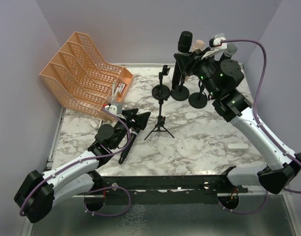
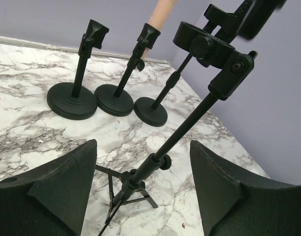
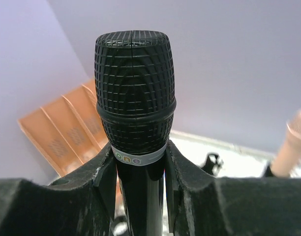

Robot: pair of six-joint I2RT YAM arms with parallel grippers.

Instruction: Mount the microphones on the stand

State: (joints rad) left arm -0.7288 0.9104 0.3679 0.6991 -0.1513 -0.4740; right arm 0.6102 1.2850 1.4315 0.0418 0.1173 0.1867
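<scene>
Holding the black microphone (image 3: 135, 93) just under its round head, your right gripper (image 3: 140, 167) had one finger pressed on each side of the slim body. The microphone stood straight up, high over the back right of the table (image 1: 204, 142). It looked hard and stiff, and likely a bit heavy at the top. The shiny body could slip, so the smooth stick part was the best place to hold it. The mesh head could dent.

Your left gripper (image 2: 143, 162) was spread wide and held nothing. Just past it stood the tripod stand (image 2: 190, 123) with an empty clip on top. A second dark stick (image 1: 127, 151), likely another black microphone, lay flat on the table under your left arm.

Farther out, three round stands (image 2: 113, 100) sat close together in a row. The pink microphone (image 3: 293, 142) stuck up near the one you held. The microphone with the grey head (image 1: 231, 49) showed behind your right wrist. I could not tell if those two sat in clips. With everything so close and the stands so thin, it would have been easy to bump them. The orange file rack (image 1: 84, 73) at the back left and the small white block (image 1: 237, 146) were well out of the way.
</scene>
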